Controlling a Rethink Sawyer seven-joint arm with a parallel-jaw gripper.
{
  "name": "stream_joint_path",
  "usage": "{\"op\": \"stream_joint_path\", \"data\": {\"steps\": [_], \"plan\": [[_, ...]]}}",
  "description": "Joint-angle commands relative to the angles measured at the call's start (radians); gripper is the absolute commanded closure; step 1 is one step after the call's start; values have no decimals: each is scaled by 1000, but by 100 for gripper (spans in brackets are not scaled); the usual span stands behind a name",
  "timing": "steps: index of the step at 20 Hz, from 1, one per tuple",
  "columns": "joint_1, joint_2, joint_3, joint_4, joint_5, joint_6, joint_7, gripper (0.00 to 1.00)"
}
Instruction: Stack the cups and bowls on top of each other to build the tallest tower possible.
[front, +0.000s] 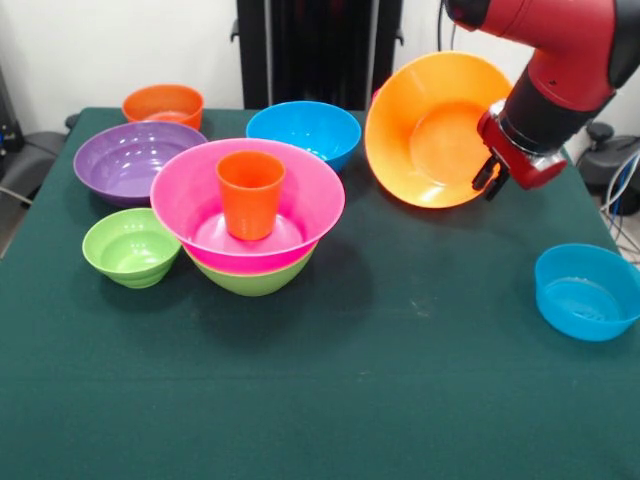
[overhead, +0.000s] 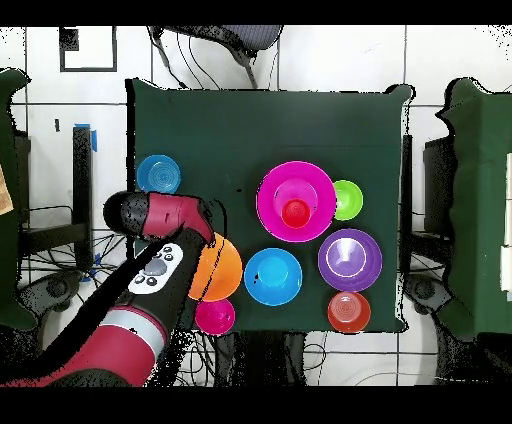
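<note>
The tower stands left of centre: a green bowl (front: 255, 277) lowest, a large pink bowl (front: 248, 200) in it, and the orange cup (front: 250, 193) upright inside. In the overhead view only the pink bowl (overhead: 296, 195) and the cup (overhead: 296, 213) show. My gripper (front: 492, 172) is shut on the right rim of the large orange bowl (front: 435, 128) and holds it tilted on edge above the table at the back right, its opening facing the front camera. The overhead view shows this bowl (overhead: 222, 268) partly under my arm, with the gripper (overhead: 205, 236) at its rim.
On the green-clothed table (front: 400, 400) are a purple bowl (front: 135, 160), a small orange bowl (front: 163, 103), a medium blue bowl (front: 304, 131), a small green bowl (front: 131, 246) beside the tower and a small blue bowl (front: 587, 291) at the right edge. A small pink bowl (overhead: 215, 316) lies near my base.
</note>
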Motion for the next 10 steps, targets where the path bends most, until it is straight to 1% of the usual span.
{"op": "stream_joint_path", "data": {"steps": [1, 5, 10], "plan": [[62, 116, 32, -145, -16, 213, 258, 100], [88, 175, -40, -239, -28, 293, 287, 100], [119, 200, -98, -317, -22, 401, 306, 100]]}}
